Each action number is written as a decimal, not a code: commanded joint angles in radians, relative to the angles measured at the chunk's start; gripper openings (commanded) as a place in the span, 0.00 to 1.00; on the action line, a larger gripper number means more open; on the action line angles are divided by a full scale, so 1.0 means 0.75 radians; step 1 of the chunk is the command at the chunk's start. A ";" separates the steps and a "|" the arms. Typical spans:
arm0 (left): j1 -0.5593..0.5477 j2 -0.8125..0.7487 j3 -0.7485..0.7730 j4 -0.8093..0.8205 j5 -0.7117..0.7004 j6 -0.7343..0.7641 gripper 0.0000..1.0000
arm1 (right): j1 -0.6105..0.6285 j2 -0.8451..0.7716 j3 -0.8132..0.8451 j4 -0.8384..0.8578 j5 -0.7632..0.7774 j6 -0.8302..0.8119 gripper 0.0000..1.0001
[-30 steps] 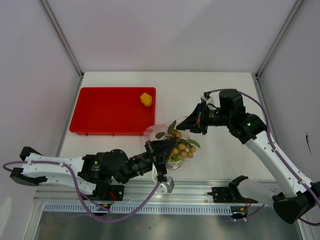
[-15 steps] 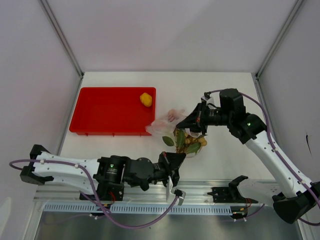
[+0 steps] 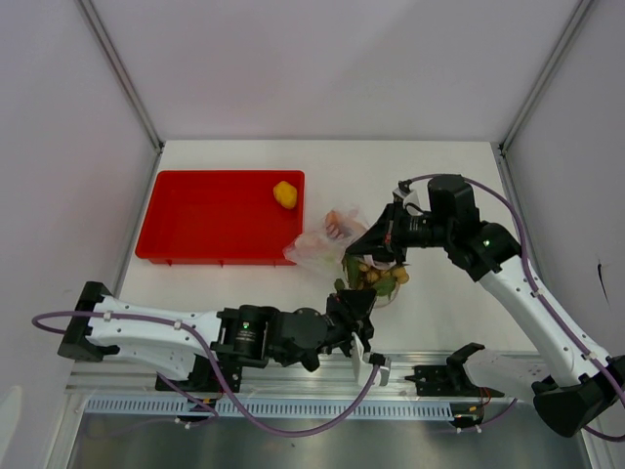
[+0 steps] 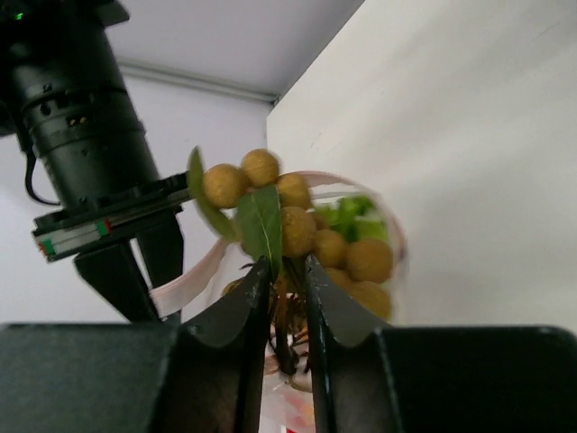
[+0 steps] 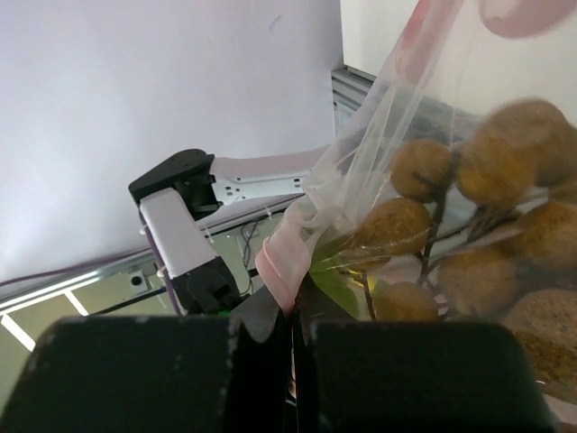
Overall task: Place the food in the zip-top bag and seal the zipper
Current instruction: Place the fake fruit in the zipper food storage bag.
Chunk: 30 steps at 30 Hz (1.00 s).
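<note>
Right gripper (image 5: 293, 316) pinching zip-top bag (image 5: 397, 108) by its zipper (image 5: 275, 262), left gripper (image 4: 284, 271) slightly parted around stem of berry bunch (image 4: 302, 230)

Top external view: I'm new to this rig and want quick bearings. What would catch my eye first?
A bunch of tan berries with green leaves sits mid-table in the clear zip-top bag, the right gripper pinching the bag's pink mouth strip and the left gripper at the bunch's stem. Behind to the left, a red tray holds one yellow fruit.
</note>
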 commanded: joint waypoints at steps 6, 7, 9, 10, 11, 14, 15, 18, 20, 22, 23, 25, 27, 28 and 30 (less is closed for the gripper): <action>0.052 0.021 0.024 0.081 -0.094 -0.105 0.01 | 0.004 -0.078 0.018 -0.031 -0.038 -0.127 0.00; 0.066 0.029 0.053 0.044 -0.089 -0.105 0.01 | 0.004 -0.081 0.020 -0.031 -0.040 -0.129 0.00; 0.074 0.045 0.106 -0.062 -0.063 -0.116 0.01 | 0.006 -0.093 0.023 -0.025 -0.036 -0.127 0.00; 0.074 0.047 0.120 -0.063 -0.053 -0.118 0.01 | 0.006 -0.093 0.023 -0.025 -0.034 -0.127 0.00; 0.074 0.054 0.131 -0.103 -0.044 -0.120 0.01 | 0.006 -0.099 0.025 -0.018 -0.034 -0.121 0.00; 0.074 0.092 0.217 -0.284 0.027 -0.128 0.00 | 0.008 -0.105 0.027 0.006 -0.044 -0.093 0.00; 0.074 0.103 0.223 -0.320 0.048 -0.126 0.01 | 0.008 -0.107 0.027 0.014 -0.048 -0.084 0.00; 0.074 0.127 0.243 -0.371 0.097 -0.087 0.01 | 0.010 -0.107 0.037 0.016 -0.051 -0.080 0.00; 0.076 0.162 0.268 -0.412 0.125 -0.079 0.01 | 0.012 -0.109 0.035 0.016 -0.055 -0.074 0.00; 0.086 0.184 0.286 -0.449 0.174 -0.099 0.01 | 0.014 -0.113 0.031 0.020 -0.055 -0.068 0.00; 0.090 0.207 0.298 -0.461 0.185 -0.107 0.01 | 0.014 -0.117 0.029 0.020 -0.053 -0.068 0.00; 0.107 0.225 0.290 -0.463 0.175 -0.122 0.01 | 0.014 -0.117 0.029 0.020 -0.053 -0.066 0.00; 0.133 0.238 0.274 -0.441 0.142 -0.140 0.00 | 0.014 -0.119 0.029 0.016 -0.053 -0.064 0.00; 0.148 0.234 0.268 -0.423 0.134 -0.154 0.01 | 0.016 -0.121 0.027 0.014 -0.053 -0.064 0.00; 0.180 0.227 0.252 -0.382 0.109 -0.183 0.01 | 0.014 -0.121 0.021 0.031 -0.059 -0.054 0.00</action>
